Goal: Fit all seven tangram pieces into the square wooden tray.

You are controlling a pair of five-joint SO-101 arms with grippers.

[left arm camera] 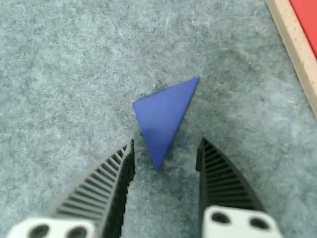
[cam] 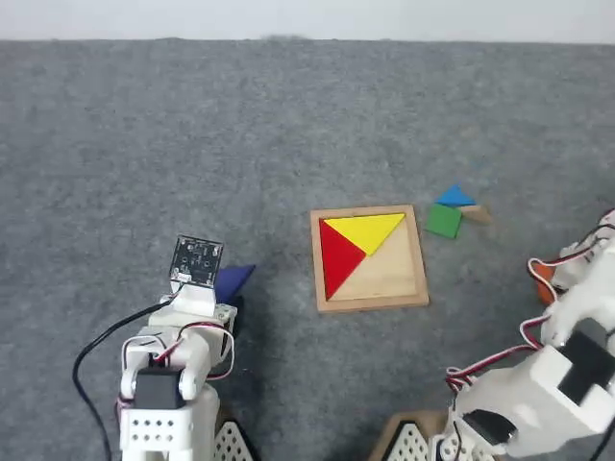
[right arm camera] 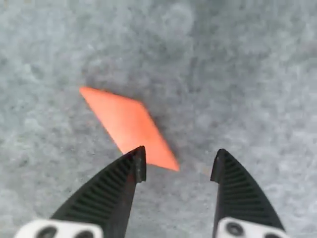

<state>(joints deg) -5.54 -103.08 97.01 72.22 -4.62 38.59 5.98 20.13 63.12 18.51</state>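
The square wooden tray [cam: 419,257] lies mid-table with a yellow triangle [cam: 365,230] and a red triangle [cam: 338,257] inside it. A dark blue triangle [left arm camera: 164,117] lies flat on the grey carpet to the tray's left [cam: 233,279]. My left gripper [left arm camera: 166,151] hovers open over it, one tip of the triangle between the fingers. An orange parallelogram [right arm camera: 129,126] lies at the table's right edge [cam: 543,281]. My right gripper [right arm camera: 179,157] is open just above it. A light blue triangle [cam: 455,197], a green square [cam: 443,220] and a tan piece [cam: 476,213] sit beyond the tray's right corner.
Grey carpet covers the whole table, with wide free room at the back and far left. The tray's wooden rim [left arm camera: 292,47] shows at the side of the left wrist view. Both arm bases [cam: 163,423] stand at the front edge.
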